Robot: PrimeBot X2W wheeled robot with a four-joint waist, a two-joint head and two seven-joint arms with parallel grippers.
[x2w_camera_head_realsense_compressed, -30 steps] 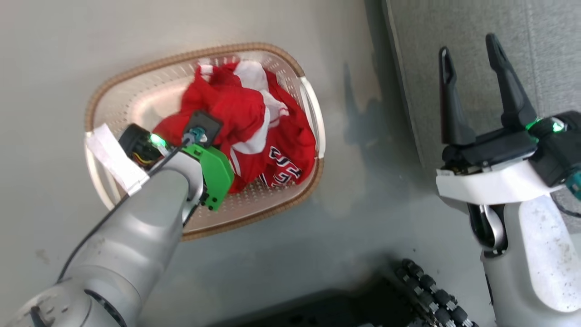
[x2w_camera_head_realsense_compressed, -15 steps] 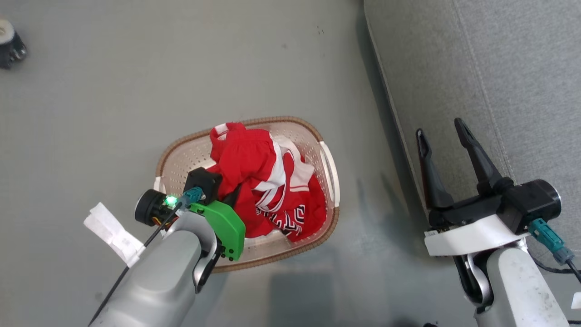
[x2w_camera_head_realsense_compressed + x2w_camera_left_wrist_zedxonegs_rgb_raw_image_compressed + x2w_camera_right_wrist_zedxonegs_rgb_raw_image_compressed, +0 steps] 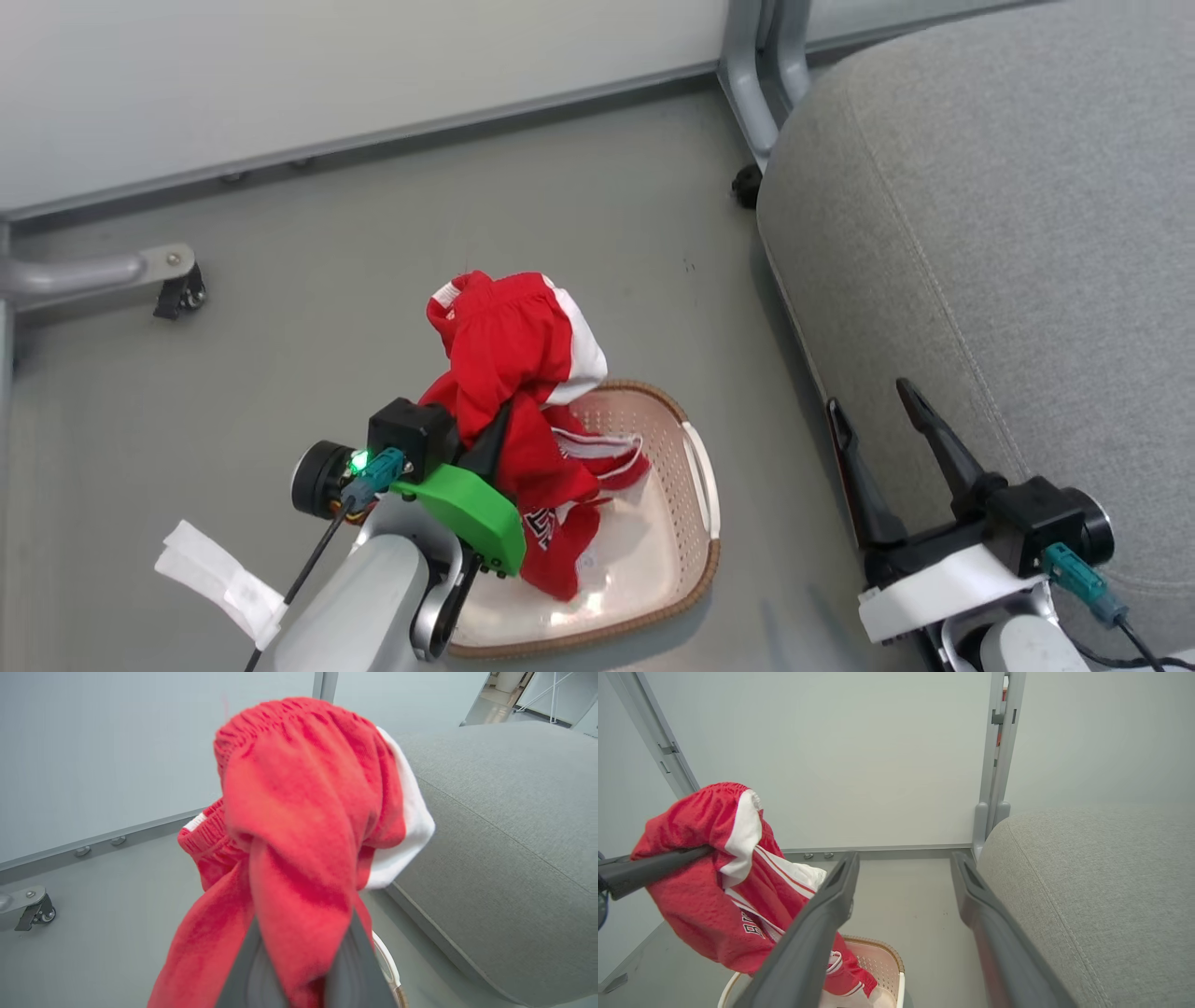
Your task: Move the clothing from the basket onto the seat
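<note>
Head view: the left tool point(image 3: 499, 425) is clamped on the red shorts point(image 3: 509, 341). It holds them bunched up over the basket point(image 3: 698, 467), with the bottom end hanging down into it. The grey seat point(image 3: 980, 233) is off to the right. The right tool point(image 3: 868, 394) is spread apart and empty, right by the seat's edge.

Left wrist view: gathered waistband on top, white panel on one side.

Right wrist view: white stripes and dark-outlined lettering.

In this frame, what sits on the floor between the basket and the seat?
Nothing: the head view shows bare grey floor between the basket and the seat. The right gripper, fingers open, shows by the seat's edge.
</note>
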